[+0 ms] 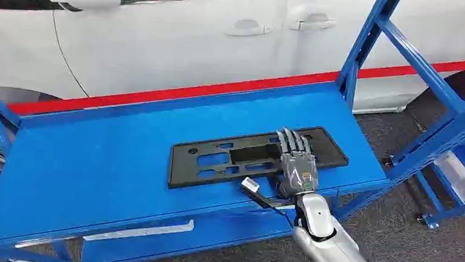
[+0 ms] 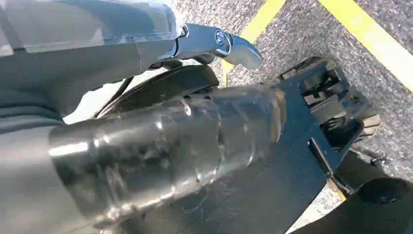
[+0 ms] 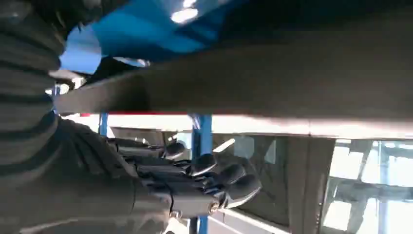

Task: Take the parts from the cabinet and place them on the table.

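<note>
Right hand grips—thumb under, fingers straight above—near edge of black plate atop blue table.

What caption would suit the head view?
Right hand holds the near edge of the black plate up off the blue shelf.

Head cam looked down from above onto the blue shelf; right wrist cam sat close behind the right hand, sharing that shelf; left wrist cam faced the floor.
</note>
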